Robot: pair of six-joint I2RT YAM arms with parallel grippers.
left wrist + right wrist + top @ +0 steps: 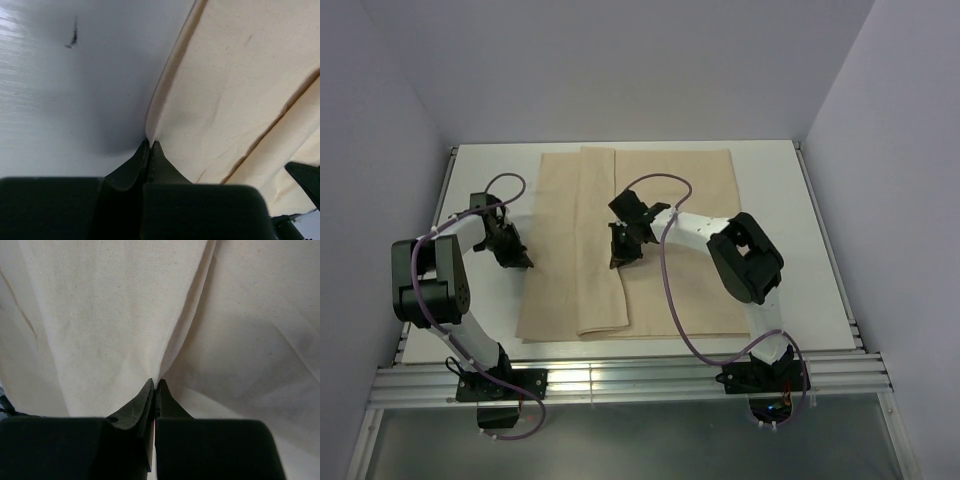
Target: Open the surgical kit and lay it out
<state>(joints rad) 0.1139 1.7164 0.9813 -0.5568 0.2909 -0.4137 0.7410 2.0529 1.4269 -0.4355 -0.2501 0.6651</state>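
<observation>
Opening step: the left claw pinched the edge of the tan wrap, spread on the surface beneath; the right claw gripped its centre fold. Next, both probably needed drawing apart.

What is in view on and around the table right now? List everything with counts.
wrap: one, tan, spread over the middle of the table, with a folded flap lying left of centre.
table: one, white, under the wrap.
mark: one, dark, on the bare table beside the wrap's edge.
rail: one, silver, along the near edge.
cables: two, purple, one looping along each arm.
left gripper: one, black, shut on the wrap's left edge.
right gripper: one, black, shut on a fold near the wrap's middle.
</observation>
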